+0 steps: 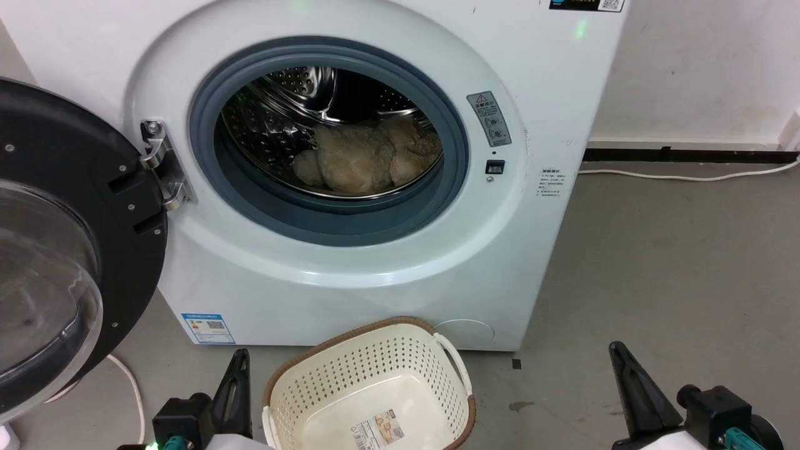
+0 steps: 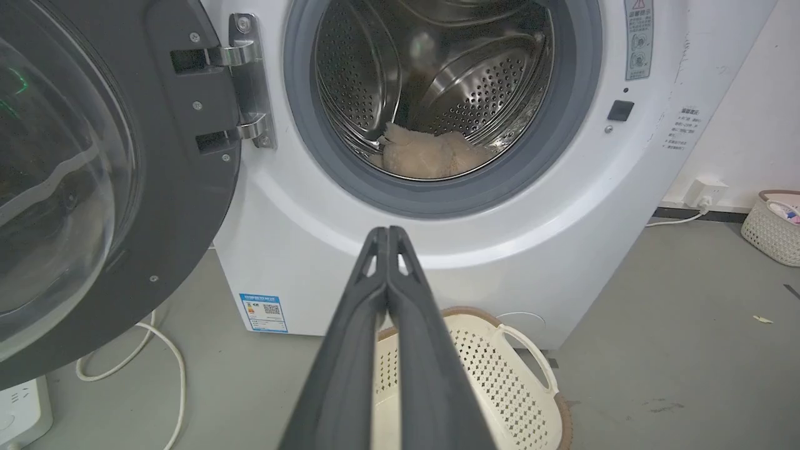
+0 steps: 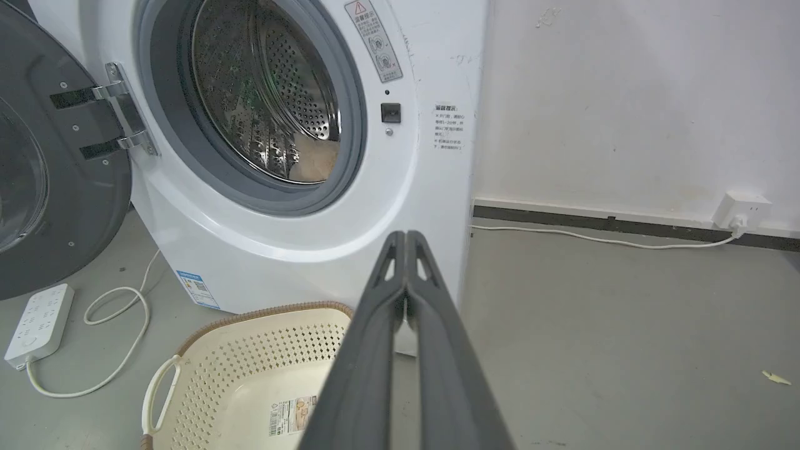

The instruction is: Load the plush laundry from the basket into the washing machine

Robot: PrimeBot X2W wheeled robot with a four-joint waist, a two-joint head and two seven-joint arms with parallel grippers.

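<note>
The beige plush laundry [image 1: 369,159] lies inside the steel drum of the white washing machine [image 1: 350,262], behind the grey door seal; it also shows low in the drum as plush laundry [image 2: 431,156] and plush laundry [image 3: 315,164]. The round glass door [image 1: 56,250] hangs wide open at the left. On the floor before the washer stands the cream basket [image 1: 325,400], holding nothing but its bottom label. My left gripper [image 2: 387,232] is shut with nothing in it, left of the basket. My right gripper [image 3: 406,236] is shut on nothing too, right of the basket.
A white cable [image 2: 162,356] and a power strip [image 3: 37,322] lie on the grey floor under the open door. Another cable [image 3: 600,239] runs along the wall to a socket. A second basket [image 2: 772,225] stands far right by the wall.
</note>
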